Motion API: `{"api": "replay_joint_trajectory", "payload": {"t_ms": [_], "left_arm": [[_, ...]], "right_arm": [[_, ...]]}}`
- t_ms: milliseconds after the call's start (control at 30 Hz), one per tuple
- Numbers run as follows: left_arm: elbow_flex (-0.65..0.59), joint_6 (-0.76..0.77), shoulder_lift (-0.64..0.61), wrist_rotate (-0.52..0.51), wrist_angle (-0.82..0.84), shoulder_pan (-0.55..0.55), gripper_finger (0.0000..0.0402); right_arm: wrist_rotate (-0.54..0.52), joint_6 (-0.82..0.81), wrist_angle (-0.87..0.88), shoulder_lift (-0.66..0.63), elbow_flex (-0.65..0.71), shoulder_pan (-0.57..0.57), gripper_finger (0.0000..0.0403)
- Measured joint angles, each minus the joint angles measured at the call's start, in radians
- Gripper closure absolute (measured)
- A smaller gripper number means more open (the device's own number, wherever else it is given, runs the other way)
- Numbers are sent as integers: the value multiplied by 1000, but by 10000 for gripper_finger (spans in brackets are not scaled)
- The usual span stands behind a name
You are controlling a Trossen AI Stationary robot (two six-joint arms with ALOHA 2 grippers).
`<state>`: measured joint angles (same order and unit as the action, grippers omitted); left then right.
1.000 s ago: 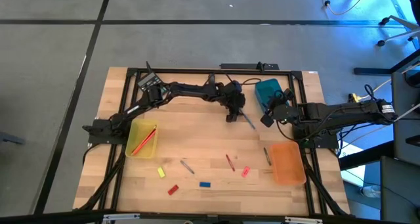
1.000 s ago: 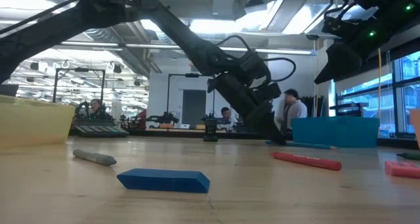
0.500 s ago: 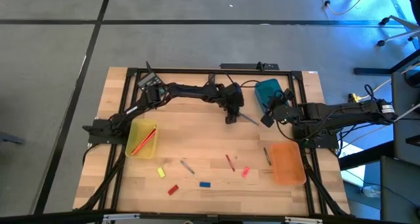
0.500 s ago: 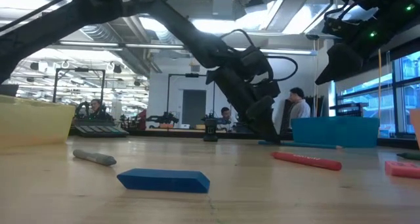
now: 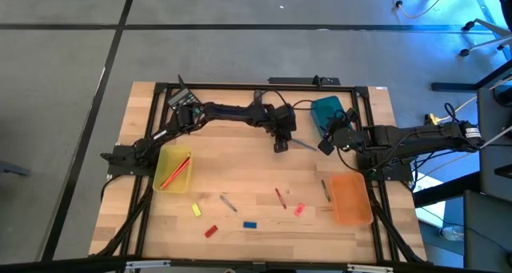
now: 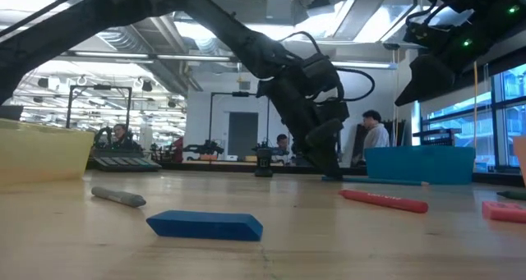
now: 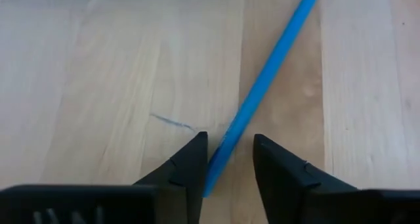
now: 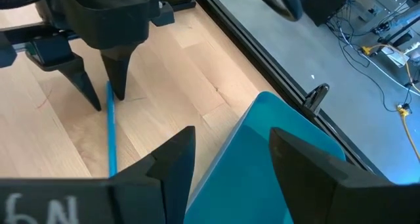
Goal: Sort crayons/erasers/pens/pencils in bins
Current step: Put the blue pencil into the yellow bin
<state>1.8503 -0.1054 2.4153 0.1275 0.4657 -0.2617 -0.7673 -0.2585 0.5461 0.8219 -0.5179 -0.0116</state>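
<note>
My left gripper (image 5: 280, 145) stands open, fingers down, over the far-left end of a long blue pencil (image 5: 301, 146) lying flat on the table. In the left wrist view its fingers (image 7: 226, 152) flank that end. My right gripper (image 5: 328, 142) hangs open at the teal bin (image 5: 324, 110), touching nothing; its wrist view (image 8: 230, 158) shows the bin's wall between its fingers. The yellow bin (image 5: 174, 169) holds red and orange sticks. The orange bin (image 5: 350, 198) sits at the right. Yellow (image 5: 196, 210), red (image 5: 210, 231), blue (image 5: 250, 224) and pink (image 5: 299, 210) erasers lie near the front. My left gripper comes from above, pointing down, with the blue pencil's end (image 7: 216, 168) between its fingers. That end lies against the inner side of one finger (image 7: 195, 159); the other finger (image 7: 272, 161) stands apart from it. The pencil rests flat on the table.
A grey pen (image 5: 229, 203), a red stick (image 5: 280, 197) and a green stick (image 5: 326, 190) lie loose on the near half of the table. A black frame (image 5: 264, 86) runs along the far edge. People stand in the room behind (image 6: 374, 136).
My left gripper has shifted a little toward the table's left edge, staying low. The blue pencil has turned with it: the end at the fingers slid left, and the pencil now lies closer to the left-right line than its earlier slant.
</note>
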Motion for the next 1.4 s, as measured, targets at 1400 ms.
{"api": "replay_joint_trajectory", "payload": {"t_ms": [1400], "left_arm": [[-17, 874, -411, -391, 1107, 435, 394]], "right_arm": [[2, -50, 18, 1, 1, 0, 205]]}}
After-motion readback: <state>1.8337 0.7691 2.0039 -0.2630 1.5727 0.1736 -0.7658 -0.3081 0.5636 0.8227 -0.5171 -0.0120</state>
